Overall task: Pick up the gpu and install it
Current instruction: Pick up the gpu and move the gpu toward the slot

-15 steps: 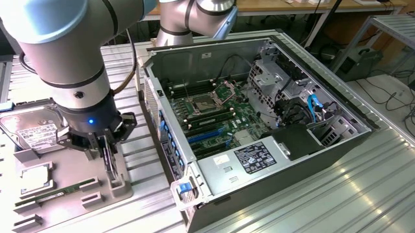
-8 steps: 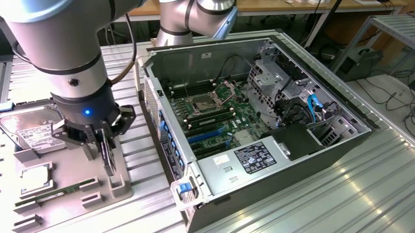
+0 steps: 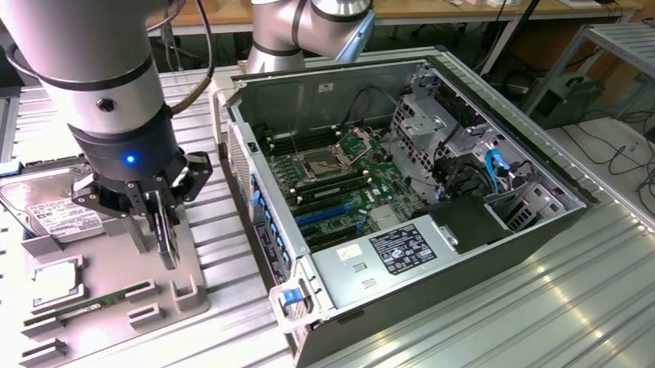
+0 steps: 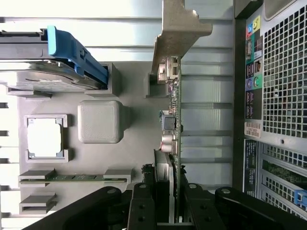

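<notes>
The black robot hand [image 3: 162,230] is clamping the thin dark gpu card [image 4: 175,110] upright on edge at the grey parts tray [image 3: 195,295], its long axis running away from the fingers toward the beige bracket [image 4: 180,28]. The open computer case [image 3: 430,307] is sitting just to the exterior view's right.

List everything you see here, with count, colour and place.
gpu: one, dark with pale bracket, upright in the claw at the tray
hard drive: one, silver with white label, in the tray
processor chip: one, silver, in a tray pocket
memory stick: one, green, in a tray slot
tray: one, grey, exterior view's left
computer case: one, dark grey, open, exterior view's right
table: one, ribbed metal, under everything
arm: one, silver-grey, above the tray
claw: one, black, shut on the gpu
</notes>
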`<state>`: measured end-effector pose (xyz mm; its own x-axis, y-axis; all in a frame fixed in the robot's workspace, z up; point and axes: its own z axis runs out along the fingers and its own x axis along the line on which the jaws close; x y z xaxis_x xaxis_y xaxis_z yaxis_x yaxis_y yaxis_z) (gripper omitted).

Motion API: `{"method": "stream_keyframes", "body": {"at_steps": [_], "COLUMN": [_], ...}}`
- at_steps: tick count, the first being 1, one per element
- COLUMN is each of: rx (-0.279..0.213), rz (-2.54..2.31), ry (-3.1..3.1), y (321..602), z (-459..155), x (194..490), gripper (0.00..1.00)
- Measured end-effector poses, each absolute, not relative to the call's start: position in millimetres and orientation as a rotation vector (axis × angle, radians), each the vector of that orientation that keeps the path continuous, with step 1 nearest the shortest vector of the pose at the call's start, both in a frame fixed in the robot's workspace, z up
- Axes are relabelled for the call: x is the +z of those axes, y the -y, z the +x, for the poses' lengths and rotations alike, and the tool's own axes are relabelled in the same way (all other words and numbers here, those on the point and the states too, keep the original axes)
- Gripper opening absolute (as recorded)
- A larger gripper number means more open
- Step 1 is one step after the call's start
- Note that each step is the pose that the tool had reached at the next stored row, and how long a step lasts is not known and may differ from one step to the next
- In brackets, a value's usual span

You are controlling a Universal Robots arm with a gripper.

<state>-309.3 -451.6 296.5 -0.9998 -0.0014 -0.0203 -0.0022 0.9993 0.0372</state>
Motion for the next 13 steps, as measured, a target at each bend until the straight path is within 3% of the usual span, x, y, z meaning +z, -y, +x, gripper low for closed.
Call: {"method": "stream_keyframes", "body": {"at_steps": [13], "rx": [0.058], "rz": [-0.003], "ry": [-3.121], "y": [451], "z": [-309], "x": [329], "gripper": [0.28]}}
